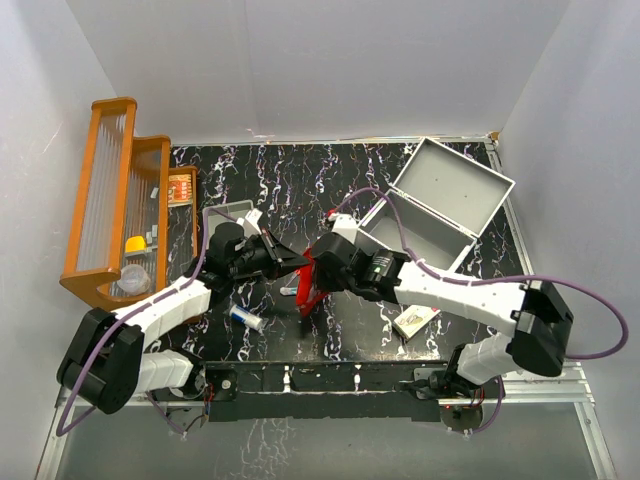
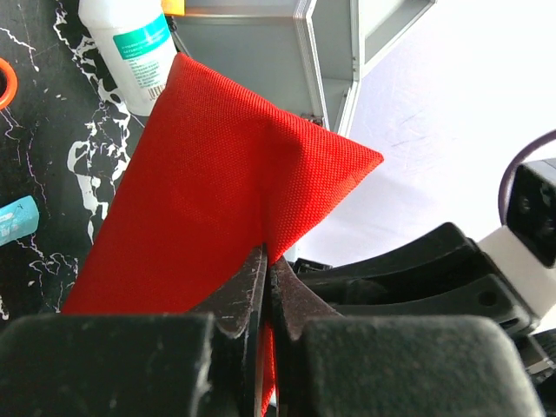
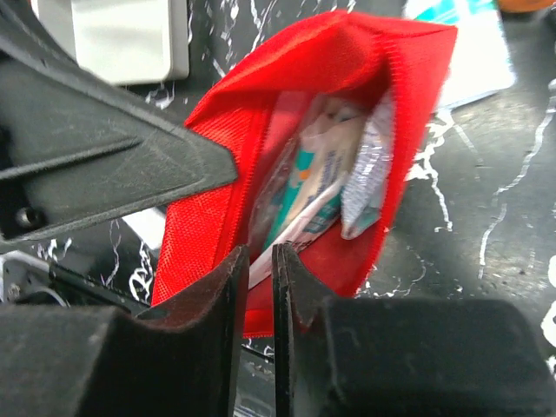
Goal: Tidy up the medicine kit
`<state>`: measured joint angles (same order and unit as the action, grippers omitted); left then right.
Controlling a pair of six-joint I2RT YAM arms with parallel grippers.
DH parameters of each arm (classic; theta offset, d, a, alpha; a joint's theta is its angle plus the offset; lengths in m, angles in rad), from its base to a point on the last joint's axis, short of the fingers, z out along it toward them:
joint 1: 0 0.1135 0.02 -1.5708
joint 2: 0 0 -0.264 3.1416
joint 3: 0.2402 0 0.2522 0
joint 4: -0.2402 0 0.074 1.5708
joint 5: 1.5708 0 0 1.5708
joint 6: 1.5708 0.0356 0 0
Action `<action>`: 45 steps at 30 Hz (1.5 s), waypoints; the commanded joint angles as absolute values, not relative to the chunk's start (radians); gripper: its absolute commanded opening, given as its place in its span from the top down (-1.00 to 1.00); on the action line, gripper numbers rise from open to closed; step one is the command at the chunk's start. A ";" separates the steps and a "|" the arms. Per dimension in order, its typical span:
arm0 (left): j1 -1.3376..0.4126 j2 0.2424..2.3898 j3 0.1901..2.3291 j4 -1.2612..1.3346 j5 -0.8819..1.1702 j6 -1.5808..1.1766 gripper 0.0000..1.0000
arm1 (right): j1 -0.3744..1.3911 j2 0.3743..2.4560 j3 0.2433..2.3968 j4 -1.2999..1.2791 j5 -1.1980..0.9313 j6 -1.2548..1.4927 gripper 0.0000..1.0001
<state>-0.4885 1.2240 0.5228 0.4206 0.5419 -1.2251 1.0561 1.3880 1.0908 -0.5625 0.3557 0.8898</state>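
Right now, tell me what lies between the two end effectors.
The red pouch, seen in the top view: the left end effector pinches its fabric, and the right end effector sits at its open mouth.

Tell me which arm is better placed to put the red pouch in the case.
Probably right: the open medicine kit sits on that side, behind the right claw at the mouth of the red pouch. The left claw pinches it from farther off.

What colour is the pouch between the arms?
Red; the fabric pouch shows best in left wrist view.
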 commanded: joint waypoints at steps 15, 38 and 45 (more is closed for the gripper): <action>-0.488 1.227 0.584 0.442 0.628 -1.253 1.00 | 1.058 1.490 1.088 -0.453 0.143 0.826 0.92; -0.469 1.141 0.693 0.193 0.586 -1.132 1.00 | 1.058 1.207 1.084 -0.410 0.336 0.813 0.58; -0.402 1.055 0.761 0.045 0.492 -1.095 1.00 | 1.057 1.084 1.026 -0.425 0.549 0.854 0.19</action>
<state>-0.4423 1.1362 0.6872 0.1524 0.5549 -1.1328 1.0561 1.1213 1.0485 -0.4438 0.3771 0.8333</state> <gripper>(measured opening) 0.009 0.349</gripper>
